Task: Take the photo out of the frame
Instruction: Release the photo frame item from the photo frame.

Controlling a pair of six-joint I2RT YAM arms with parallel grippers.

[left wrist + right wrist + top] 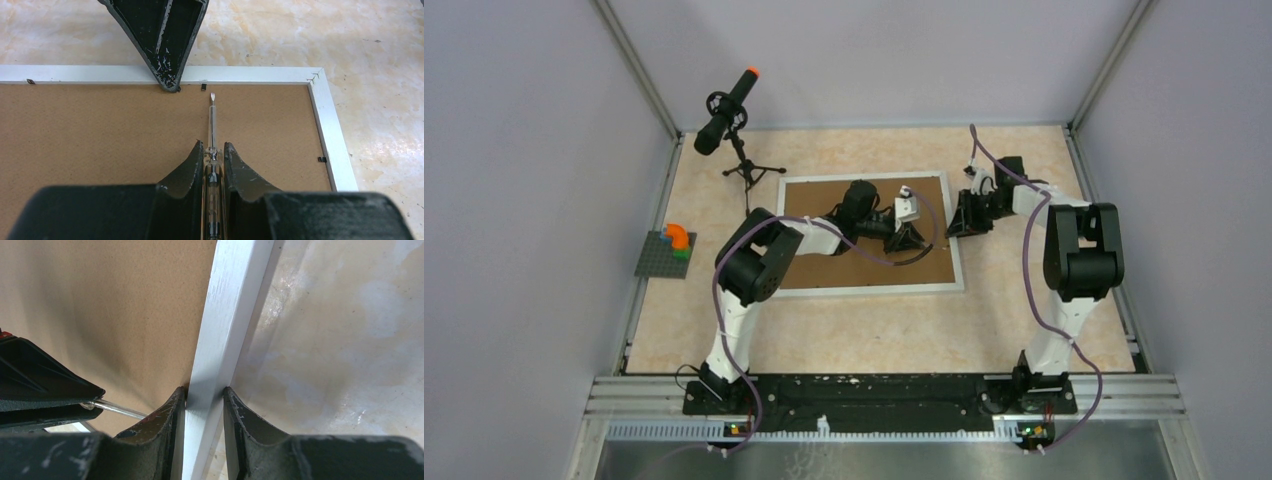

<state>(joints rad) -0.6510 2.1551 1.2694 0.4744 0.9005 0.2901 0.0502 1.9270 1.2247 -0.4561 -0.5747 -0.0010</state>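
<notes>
My right jaws clamped the frame (232, 300), my left jaws held a thin tool (212, 115); ahead, the backing board (100, 130) lay in place, photo not out.

text: none readable | the frame (327, 125): no legible marking | backing board (100, 140): no legible marking

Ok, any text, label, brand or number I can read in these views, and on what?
None readable in any view.
backing board: plain brown, no print or sticker.
frame: white border blank.
pick in the left tool: no marking shows.
baseplate and device on the tripod: too small to show any lettering.
</notes>
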